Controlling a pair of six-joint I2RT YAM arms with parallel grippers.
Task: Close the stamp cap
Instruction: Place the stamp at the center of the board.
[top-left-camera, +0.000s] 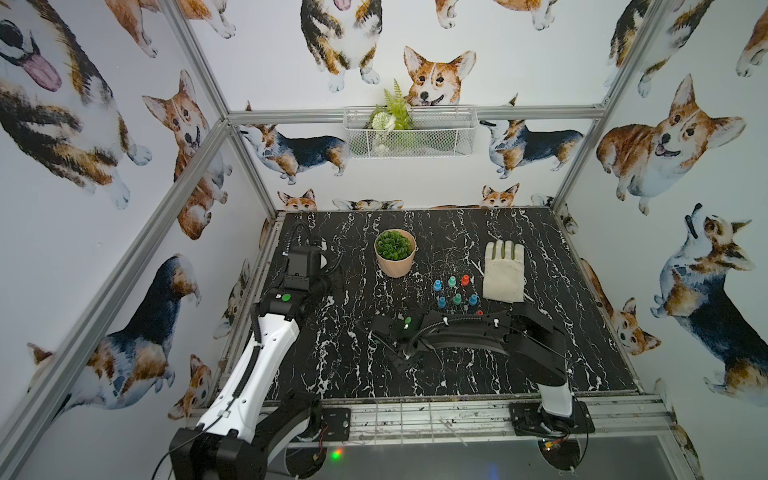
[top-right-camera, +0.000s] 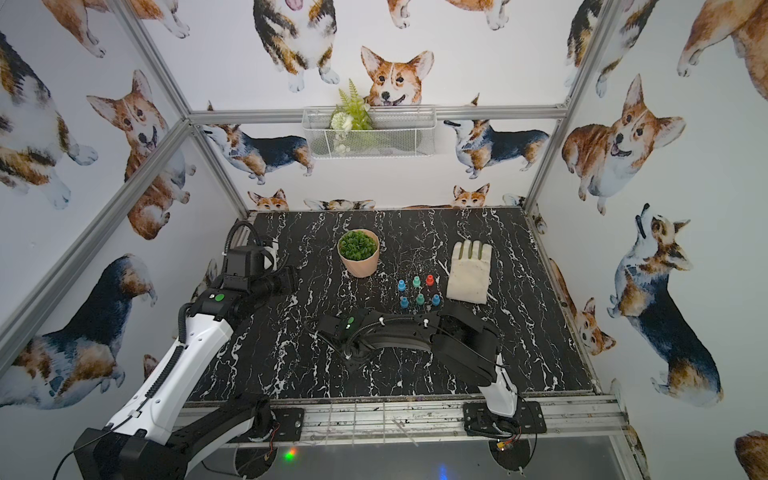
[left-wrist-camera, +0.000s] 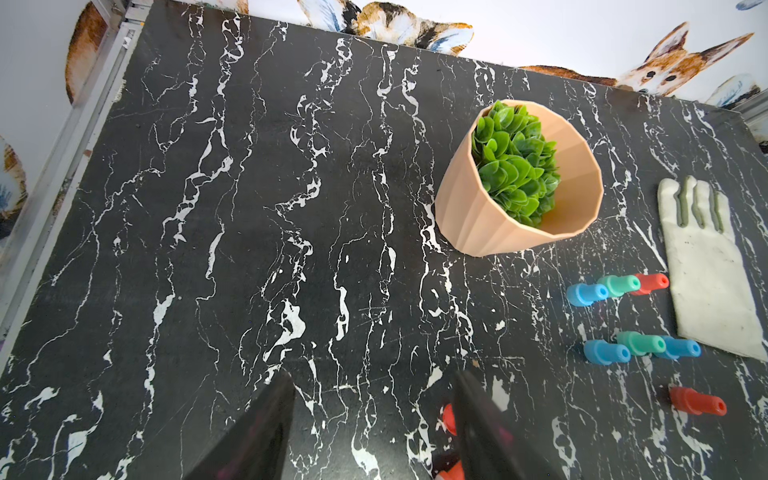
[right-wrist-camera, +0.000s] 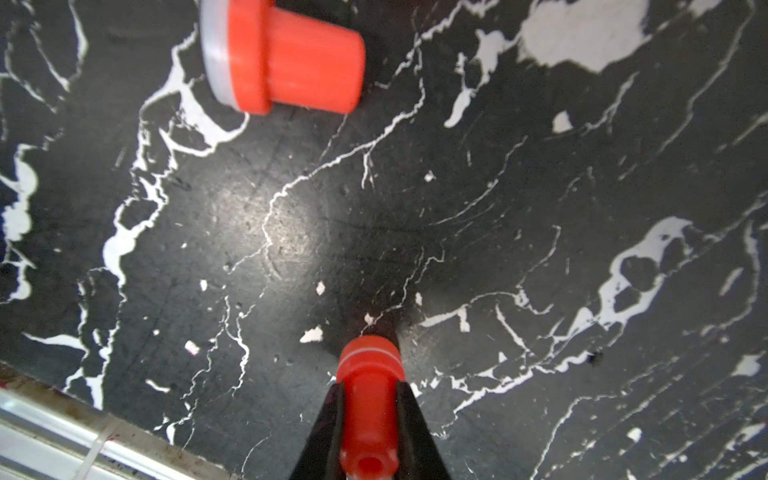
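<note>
In both top views the black, white-veined marble worktop (top-left-camera: 332, 374) carried a ribbed peach pot (top-left-camera: 395, 259) of glossy green leaves and a limp off-white cloth glove (top-left-camera: 503, 274). Two rows of small blue, teal and red stamps (top-left-camera: 457, 298) stood beside the glove. The right arm (top-left-camera: 457, 332) reached low toward the near edge, its wrist hiding its jaws.

The left wrist view showed the left jaws as two black wedges partly apart, with marble and bits of red between them. It also showed an upright red stamp (left-wrist-camera: 698, 401) on the near-edge side of the rows.

The right wrist view showed the held red stamp (right-wrist-camera: 368, 399). It was smooth plastic with a narrow stem and a wider head with a pale ring. The right jaws pinched its stem, head close to the worktop, by the near edge's metal rail (right-wrist-camera: 62, 436). A red flanged piece (right-wrist-camera: 282, 58) with a greyish rim lay on its side, apart.
</note>
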